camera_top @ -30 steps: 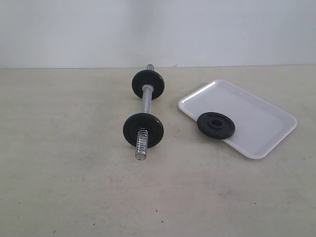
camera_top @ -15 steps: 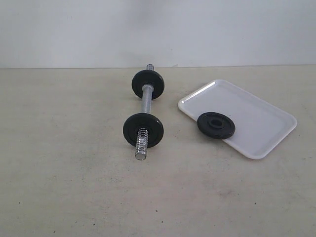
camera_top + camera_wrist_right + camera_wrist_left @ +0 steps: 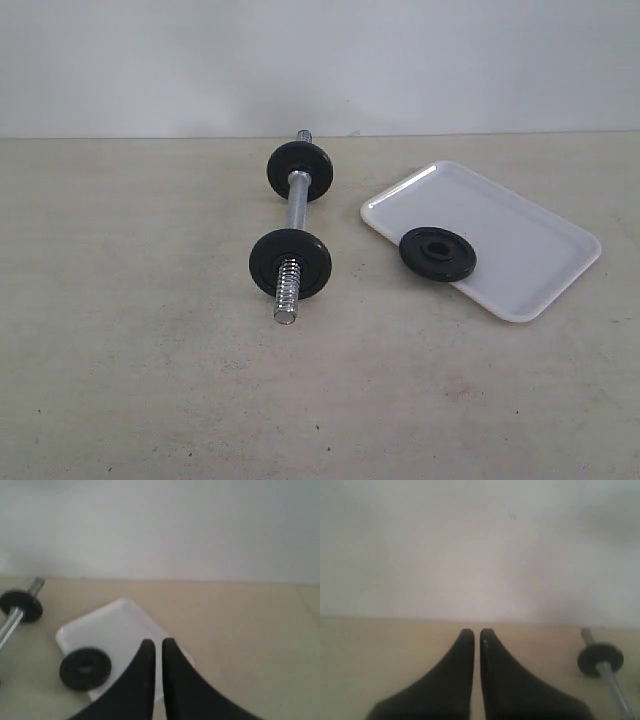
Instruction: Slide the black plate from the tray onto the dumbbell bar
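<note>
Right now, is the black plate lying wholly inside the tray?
No, the black plate straddles the rim of the tray, with part of it sticking out past the edge toward the dumbbell bar.

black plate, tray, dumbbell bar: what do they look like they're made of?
Black plate: probably cast metal with a matte black coat; dull surface, recessed ring round the hole. Coating type unclear.
Tray: likely plastic, glossy white; highlight along the rim, rounded corners.
Dumbbell bar: steel, seemingly chromed; bright silver shine, coarse threaded end.

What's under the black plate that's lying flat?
The white tray lies under the black plate, which hangs over the tray's rim. The bit of tray beneath is hidden.
</note>
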